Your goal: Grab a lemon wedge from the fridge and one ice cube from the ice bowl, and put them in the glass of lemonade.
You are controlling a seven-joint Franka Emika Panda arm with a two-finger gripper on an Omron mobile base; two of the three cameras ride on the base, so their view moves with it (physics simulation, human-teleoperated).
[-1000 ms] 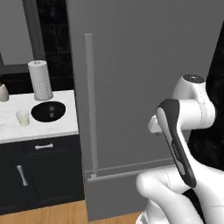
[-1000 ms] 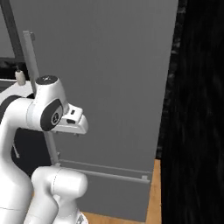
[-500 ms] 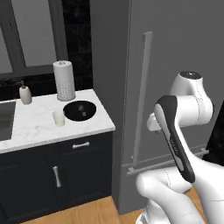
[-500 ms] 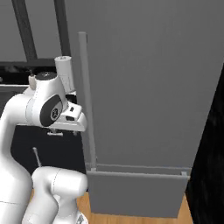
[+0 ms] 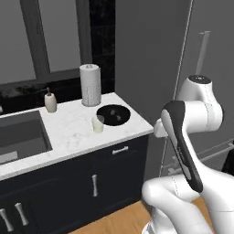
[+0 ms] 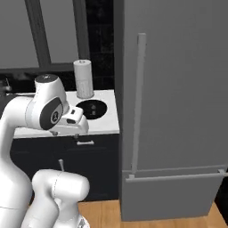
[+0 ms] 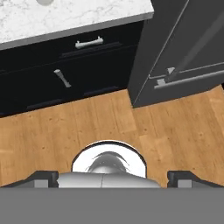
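Looking from the left base view, the glass of lemonade (image 5: 98, 123) is seen on the white tabletop (image 5: 68, 137), just beside the ice bowl (image 5: 113, 114), which sits near the tabletop's right corner. A paper-towel roll (image 5: 90, 84) stands behind the bowl, a soap dispenser (image 5: 50, 101) is further left, and the sink (image 5: 20, 137) lies at the left. The fridge (image 5: 151, 59) rises to the right with its door shut, so the lemon wedge cannot be seen.

From the right base view, the long bar handle (image 6: 138, 102) runs down the closed fridge door, and the ice bowl and paper-towel roll are seen left of it. The arm is folded up well apart from the handle.

In the hand view, the gripper (image 7: 109, 177) is pointed down at the wooden floor (image 7: 87, 127), its finger tips (image 7: 43, 177) set wide apart with nothing between them; dark drawer fronts (image 7: 65, 52) and the fridge's lower corner are seen above.

Nothing has been collected yet. The handle is judged the likely trouble: a reach made from this folded pose could miss the narrow bar or slip off it, and a swing of the elbow near the tabletop could knock the glass over.
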